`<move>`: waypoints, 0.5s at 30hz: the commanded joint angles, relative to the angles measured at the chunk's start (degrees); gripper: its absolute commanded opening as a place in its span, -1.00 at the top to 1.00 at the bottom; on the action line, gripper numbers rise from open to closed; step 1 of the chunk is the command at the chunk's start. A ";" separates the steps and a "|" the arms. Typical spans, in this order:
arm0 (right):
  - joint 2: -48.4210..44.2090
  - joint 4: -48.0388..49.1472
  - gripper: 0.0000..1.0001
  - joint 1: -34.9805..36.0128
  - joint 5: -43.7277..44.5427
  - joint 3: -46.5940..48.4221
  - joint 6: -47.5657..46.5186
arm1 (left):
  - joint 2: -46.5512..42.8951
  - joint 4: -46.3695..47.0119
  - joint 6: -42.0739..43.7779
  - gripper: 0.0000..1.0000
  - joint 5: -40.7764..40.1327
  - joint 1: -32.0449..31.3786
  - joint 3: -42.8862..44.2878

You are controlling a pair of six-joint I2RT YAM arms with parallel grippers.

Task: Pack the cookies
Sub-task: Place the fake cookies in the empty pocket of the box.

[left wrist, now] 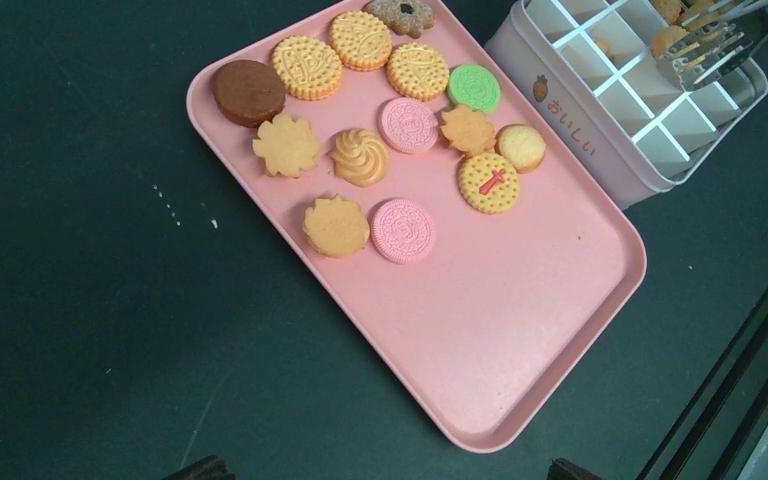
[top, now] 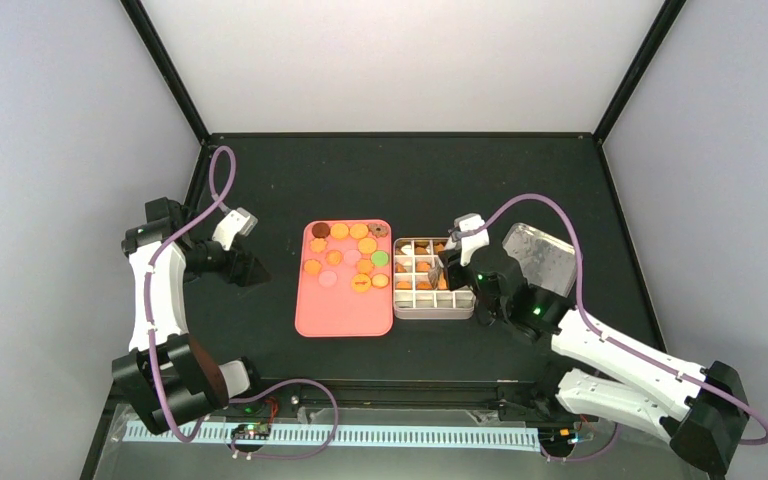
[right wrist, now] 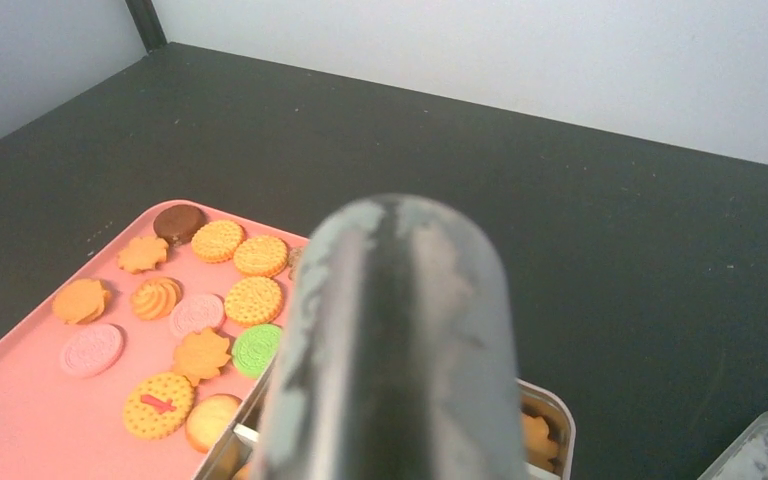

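Observation:
Several cookies (left wrist: 360, 155), mostly orange with two pink, one green and one dark brown, lie on the far half of a pink tray (left wrist: 520, 330). More orange cookies (top: 412, 262) fill the far cells of a white divided box (left wrist: 600, 110) to the tray's right. My right gripper (top: 457, 268) is above this box, shut on metal tongs (right wrist: 400, 340), whose handle blocks the lower middle of the right wrist view. The tong tips (left wrist: 708, 45) hang over the box's far cells; whether they hold a cookie cannot be told. My left gripper (left wrist: 385, 470) stands open and empty, left of the tray.
A clear lid (top: 540, 256) lies on the black table to the right of the box, beside my right arm. The near cells of the box (top: 430, 298) hold nothing. The pink tray's near half (top: 340, 312) is bare.

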 commanded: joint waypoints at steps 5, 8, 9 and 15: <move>-0.70 1.68 0.18 -0.30 0.95 0.67 0.21 | 0.05 -1.71 1.82 -0.69 1.67 0.40 1.52; -1.14 0.96 0.18 -0.36 0.93 1.54 -0.19 | -0.09 -1.75 1.98 -0.69 1.60 0.40 1.51; -1.39 0.77 0.18 -0.35 0.93 1.81 -0.39 | -0.09 -1.76 1.99 -0.68 1.60 0.40 1.44; -2.83 -0.13 0.20 -0.30 0.80 2.92 -0.72 | -0.02 -1.86 2.15 -0.69 1.60 0.40 1.35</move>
